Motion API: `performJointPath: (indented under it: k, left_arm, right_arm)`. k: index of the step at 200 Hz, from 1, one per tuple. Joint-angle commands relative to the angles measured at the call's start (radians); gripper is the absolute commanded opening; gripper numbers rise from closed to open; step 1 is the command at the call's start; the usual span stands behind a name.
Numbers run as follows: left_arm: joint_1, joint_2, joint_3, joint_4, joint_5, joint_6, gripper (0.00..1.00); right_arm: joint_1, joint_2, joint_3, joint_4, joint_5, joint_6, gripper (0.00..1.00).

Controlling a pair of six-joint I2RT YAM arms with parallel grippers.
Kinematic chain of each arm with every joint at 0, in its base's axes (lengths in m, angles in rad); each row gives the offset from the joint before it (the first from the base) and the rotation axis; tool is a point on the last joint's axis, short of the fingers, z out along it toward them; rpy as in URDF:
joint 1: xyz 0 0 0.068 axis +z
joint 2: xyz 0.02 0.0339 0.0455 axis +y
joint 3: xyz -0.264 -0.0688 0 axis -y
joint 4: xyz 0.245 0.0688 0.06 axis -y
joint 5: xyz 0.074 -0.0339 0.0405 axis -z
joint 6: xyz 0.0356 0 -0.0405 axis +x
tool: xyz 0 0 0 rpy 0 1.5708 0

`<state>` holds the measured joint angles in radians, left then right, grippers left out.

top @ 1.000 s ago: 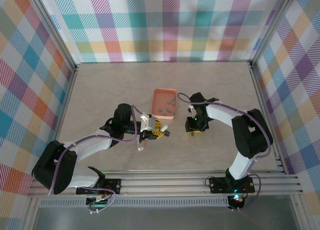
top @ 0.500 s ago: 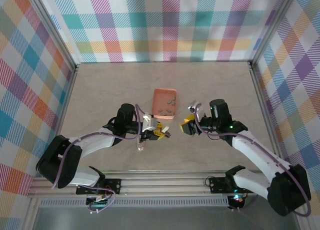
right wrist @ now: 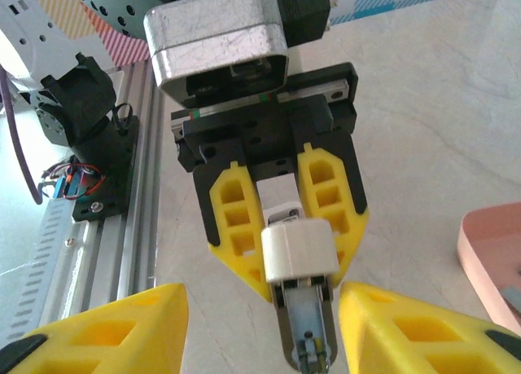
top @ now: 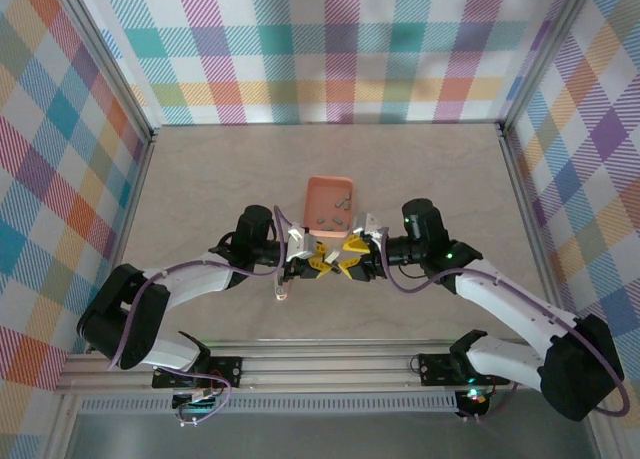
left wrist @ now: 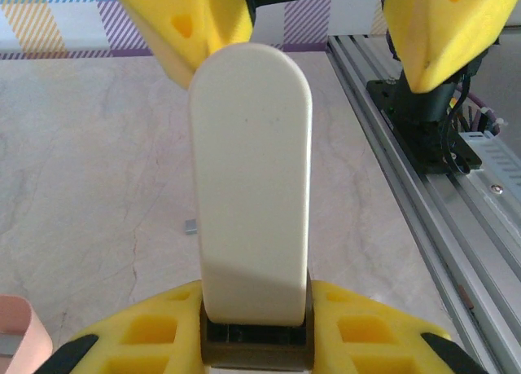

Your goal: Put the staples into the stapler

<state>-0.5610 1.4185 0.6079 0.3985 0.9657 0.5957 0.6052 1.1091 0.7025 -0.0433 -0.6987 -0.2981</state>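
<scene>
Slippage risk applies: my left pincer [top: 317, 258] pinches the stapler [left wrist: 251, 187] above the surface, near the tray [top: 312, 189] holding the staples [top: 324, 220], and my right pincer [top: 348, 259], spread either side of its free end, could twist it loose if closed off-centre.

Your left arm [top: 190, 279] and right arm [top: 505, 297] are white shells between black joints; lilac cables [top: 412, 285] loop along each; the bases [top: 205, 364] are black brackets. Your left gripper [right wrist: 298, 264] has yellow fingers [right wrist: 236, 219] with cut-out pockets, a black screwed body and a silver camera box [right wrist: 216, 40]; your right gripper [right wrist: 259, 301] has matching yellow fingers; a green light [top: 470, 391] glows at your right base.
</scene>
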Motion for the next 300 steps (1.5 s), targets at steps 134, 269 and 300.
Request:
performJointPath:
  k: [134,269,300]
  left_arm:
    - [-0.007,-0.115,0.026,-0.113,-0.185,-0.156,0.62]
    - [0.001,-0.61,-0.176,-0.412,-1.055,-0.761,1.0]
    - [0.001,-0.617,-0.183,-0.43,-1.075,-0.755,1.0]
  right_arm:
    - [0.036,0.064,0.098,-0.094,0.31,0.26,0.12]
    - [0.249,0.506,0.496,-0.66,0.925,1.02,0.03]
    - [0.264,0.596,0.573,-0.697,0.926,1.053,0.03]
